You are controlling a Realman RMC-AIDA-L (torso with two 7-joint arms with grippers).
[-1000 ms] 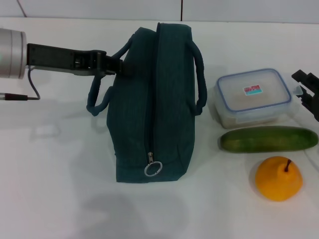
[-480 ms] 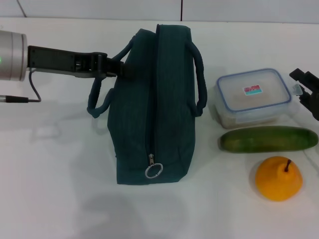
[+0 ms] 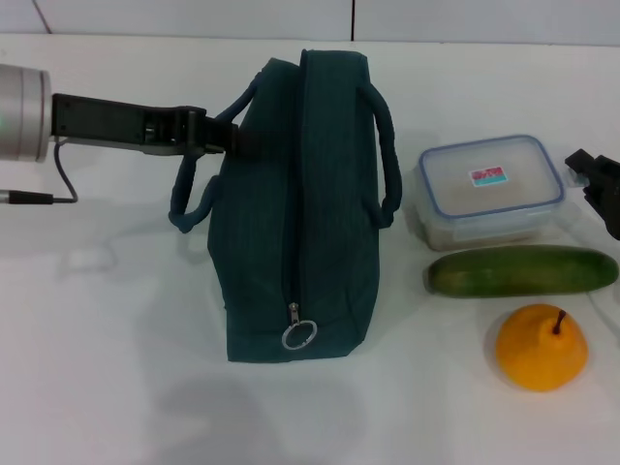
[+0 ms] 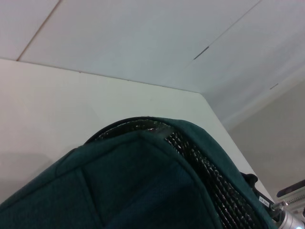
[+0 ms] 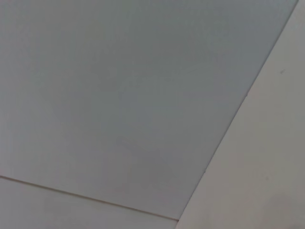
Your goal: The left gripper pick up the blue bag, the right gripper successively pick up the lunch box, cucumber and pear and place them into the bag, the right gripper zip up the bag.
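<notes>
Head view: blue bag [image 3: 295,208] stands upright on the white table [image 3: 107,349], zip running along its top w/ the ring zipper pull [image 3: 298,333] at the near end, zip is open. Two loop handles, one each side. Left gripper [image 3: 231,137] reaches in from the robot's left, arm horizontal, tip right at the left-side handle [image 3: 190,194] and the bag's upper left edge, touching the fabric. Fingers are dark against dark cloth, but they're nearly shut and have got hold of the bag at the handle.

Right of the bag, well apart from the left arm: lunch box [image 3: 491,190], blue-rimmed lid on, small red-and-teal label on top. Just in front of it lies the cucumber [image 3: 523,270], lengthwise across, nearly touching the box's near edge. Pear [image 3: 542,347] sits nearer still, just beside the cucumber, stem up.

Right gripper [image 3: 601,190] is only a dark bit at the frame's right edge, beside the lunch box's right end; its fingers are closing on the box's clear latch tab.

Left wrist view: bag's teal fabric fills the lower part, close up, w/ a strip of silver foil lining [image 4: 209,174] showing along an edge. Right wrist view: only plain pale surfaces.
</notes>
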